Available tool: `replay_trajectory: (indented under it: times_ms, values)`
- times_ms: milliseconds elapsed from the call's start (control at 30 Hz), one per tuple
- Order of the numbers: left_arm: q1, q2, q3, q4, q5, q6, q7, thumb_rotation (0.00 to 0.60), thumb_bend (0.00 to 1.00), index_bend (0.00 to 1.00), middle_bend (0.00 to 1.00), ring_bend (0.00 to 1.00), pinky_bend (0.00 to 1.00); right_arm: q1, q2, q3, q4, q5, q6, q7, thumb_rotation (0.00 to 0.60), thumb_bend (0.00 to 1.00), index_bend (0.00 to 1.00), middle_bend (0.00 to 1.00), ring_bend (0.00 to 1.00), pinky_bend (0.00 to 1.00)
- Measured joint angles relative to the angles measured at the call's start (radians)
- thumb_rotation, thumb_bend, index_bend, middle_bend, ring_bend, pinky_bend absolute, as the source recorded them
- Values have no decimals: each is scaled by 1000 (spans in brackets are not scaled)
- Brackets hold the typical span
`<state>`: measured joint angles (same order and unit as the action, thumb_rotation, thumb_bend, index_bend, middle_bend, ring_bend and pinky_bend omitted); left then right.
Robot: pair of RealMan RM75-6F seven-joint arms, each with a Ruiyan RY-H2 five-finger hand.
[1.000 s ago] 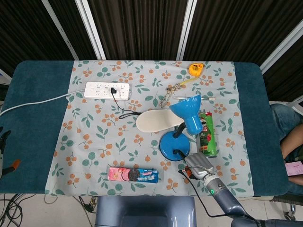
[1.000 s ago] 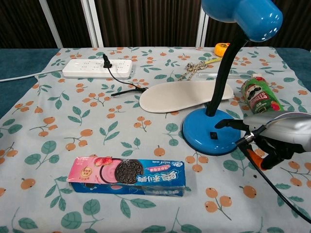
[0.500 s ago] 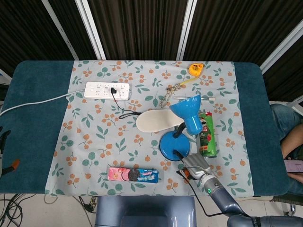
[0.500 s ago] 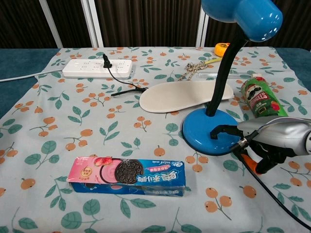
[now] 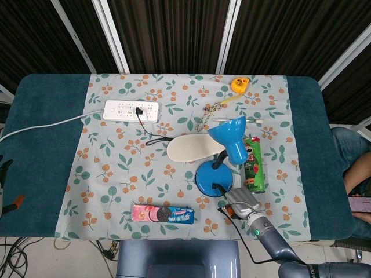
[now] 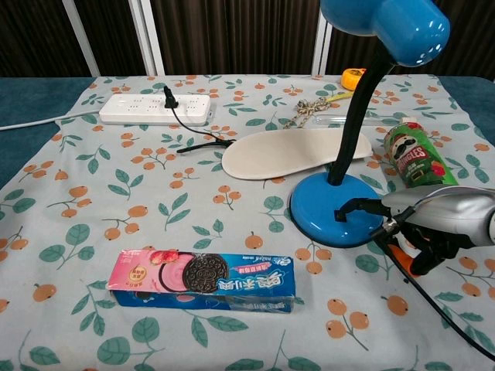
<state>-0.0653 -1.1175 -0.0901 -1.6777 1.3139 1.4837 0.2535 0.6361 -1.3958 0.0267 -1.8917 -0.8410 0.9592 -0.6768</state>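
A blue desk lamp stands right of centre, its round base on the floral cloth and its shade bent over. My right hand lies just right of the base. One dark fingertip reaches onto the base's front edge near a small black switch; the other fingers are curled in with nothing in them. A black cable trails from the hand toward the table's front edge. My left hand shows only partly, at the left edge of the head view.
A green Pringles can lies right of the lamp. A white insole, an Oreo pack, a white power strip, a chain and an orange tape measure lie around.
My right hand has slid a little toward the front of the table, and its outstretched fingertip has dropped lower on the lamp base's front edge. Nothing else has moved.
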Motion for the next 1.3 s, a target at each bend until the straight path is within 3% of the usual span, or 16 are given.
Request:
replay_trajectory:
  times_ms: [1300]
  values:
    - [0, 2, -1, 2, -4, 0, -4, 600, 212, 115, 6, 0, 50, 78, -16, -53, 13, 75, -10, -9, 600, 678, 46, 669, 768, 1000]
